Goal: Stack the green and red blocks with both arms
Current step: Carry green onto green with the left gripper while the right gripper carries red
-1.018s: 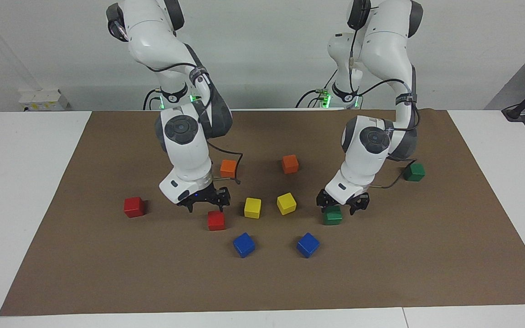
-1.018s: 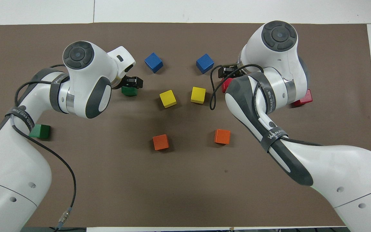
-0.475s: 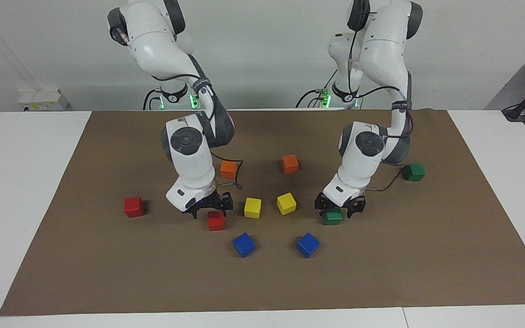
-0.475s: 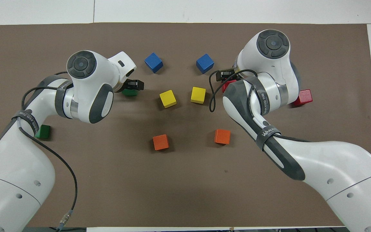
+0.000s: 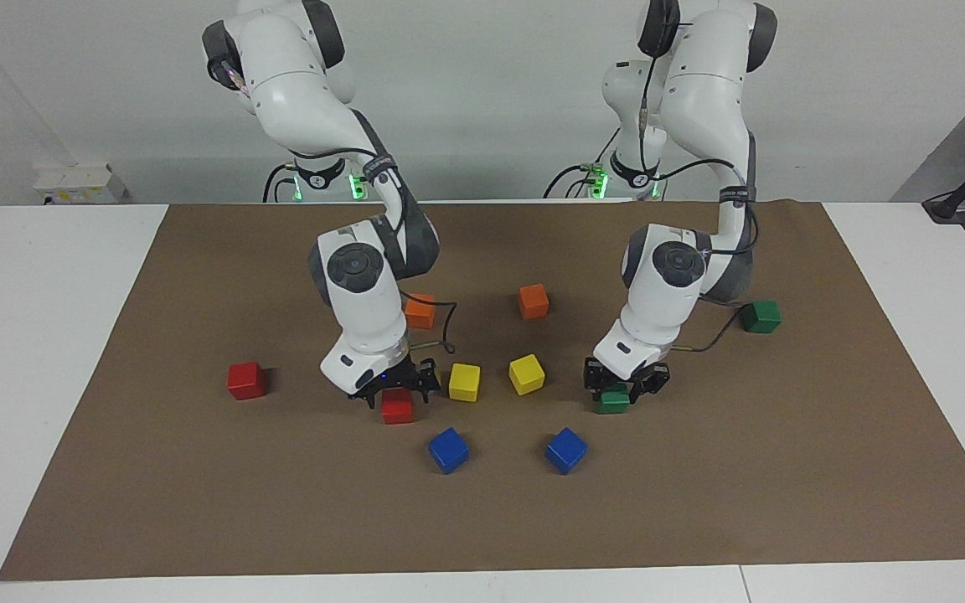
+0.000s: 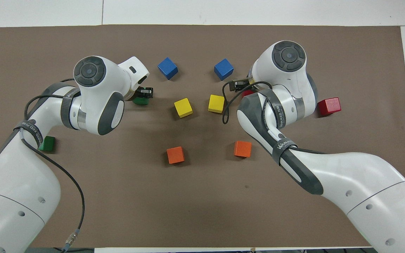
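My left gripper (image 5: 623,383) is open and low over a green block (image 5: 613,402), its fingers down around the block's top; from overhead this gripper (image 6: 143,93) covers part of that block (image 6: 140,101). My right gripper (image 5: 394,389) is open just above a red block (image 5: 397,408), which is mostly hidden under the wrist from overhead (image 6: 247,92). The second green block (image 5: 761,316) lies nearer the robots toward the left arm's end. The second red block (image 5: 245,380) lies toward the right arm's end.
Two yellow cubes (image 5: 464,382) (image 5: 526,373) sit between the grippers. Two blue cubes (image 5: 448,450) (image 5: 566,450) lie farther from the robots, two orange cubes (image 5: 420,311) (image 5: 534,301) nearer. All rest on a brown mat (image 5: 198,502).
Both grippers have come down toward their blocks, the left onto the green one and the right onto the red one. No block has moved.
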### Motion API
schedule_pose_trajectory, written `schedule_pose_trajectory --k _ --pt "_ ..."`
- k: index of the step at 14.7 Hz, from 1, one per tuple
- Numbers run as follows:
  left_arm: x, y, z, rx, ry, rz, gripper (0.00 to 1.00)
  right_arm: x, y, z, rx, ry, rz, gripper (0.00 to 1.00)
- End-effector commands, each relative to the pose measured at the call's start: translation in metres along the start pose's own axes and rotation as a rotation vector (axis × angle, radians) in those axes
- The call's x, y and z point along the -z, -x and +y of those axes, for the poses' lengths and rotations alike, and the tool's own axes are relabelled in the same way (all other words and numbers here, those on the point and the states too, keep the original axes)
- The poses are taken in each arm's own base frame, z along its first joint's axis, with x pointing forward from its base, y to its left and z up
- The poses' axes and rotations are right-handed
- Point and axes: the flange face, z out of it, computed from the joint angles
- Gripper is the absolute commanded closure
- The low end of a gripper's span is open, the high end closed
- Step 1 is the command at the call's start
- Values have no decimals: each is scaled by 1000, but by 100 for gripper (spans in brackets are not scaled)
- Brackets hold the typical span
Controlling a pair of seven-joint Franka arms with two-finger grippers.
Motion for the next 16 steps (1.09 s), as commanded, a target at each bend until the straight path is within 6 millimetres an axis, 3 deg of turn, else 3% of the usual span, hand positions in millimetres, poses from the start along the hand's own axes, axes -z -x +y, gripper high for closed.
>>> schedule_pose_trajectory --k 1,4,5,6,7,8,10,12,14,16 --pt "-2 7 0 -3 -37 -12 100 -13 3 3 -5 -21 4 4" --pt "10 2 -2 2 -47 -28 100 -27 10 3 -5 -29 23 5" --pt "23 -1 -7 11 -53 -38 100 -27 11 5 -6 -26 19 18" --pt "40 -4 -12 22 -57 -47 100 -28 12 8 -7 -21 3 53" --pt "64 -5 -23 41 -59 -49 100 -25 11 12 -7 -16 -4 80" --pt "91 -3 -41 63 -67 -52 100 -19 10 16 -9 -7 -25 100" --pt "139 8 -79 109 -73 -84 100 18 4 31 -20 27 -68 100" --pt "177 25 -114 96 -87 -115 100 78 7 55 -48 53 -89 100" --pt "200 42 -161 43 -83 -145 100 132 16 93 -24 65 -89 100" --pt "209 67 -207 15 -65 -154 100 165 26 132 6 77 -115 100"
